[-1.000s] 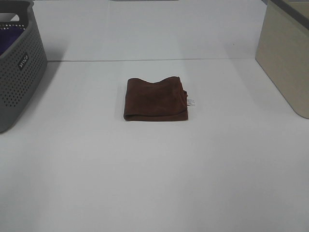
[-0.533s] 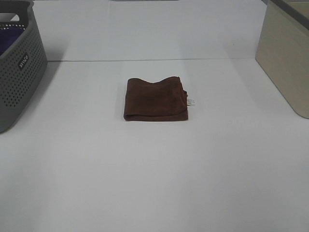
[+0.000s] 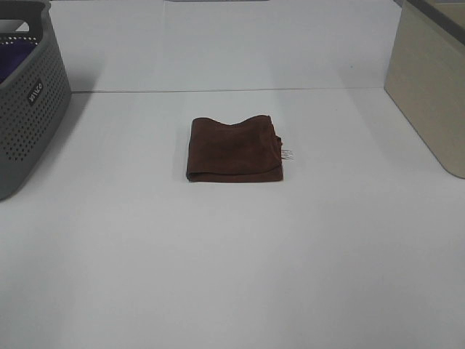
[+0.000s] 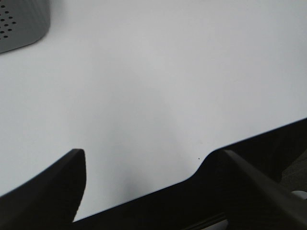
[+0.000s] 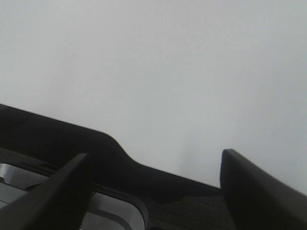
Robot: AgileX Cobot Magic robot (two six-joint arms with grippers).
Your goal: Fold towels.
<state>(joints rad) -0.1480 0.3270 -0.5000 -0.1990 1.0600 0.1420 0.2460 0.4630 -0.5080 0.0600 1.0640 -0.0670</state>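
Well, your towel [image 3: 235,149] looks folded already, mid-table.
You've got the left gripper [image 4: 148,191] and right gripper [image 5: 153,191] both spread wide, empty, back at the near table [image 3: 232,276] edge; likely only tidying or stowing remains.

The high camera looks down and forward over the white table [image 3: 232,276] from well back, with the grey basket [image 3: 29,109] at its left edge and a beige box [image 3: 429,87] at its right. Each wrist camera sits just behind its own fingers, the left gripper [image 4: 148,191] and right gripper [image 5: 153,191], facing close onto bare tabletop beyond the fingertips. The left wrist view shares the basket's corner [image 4: 21,24] with the high view; the right shares only table.
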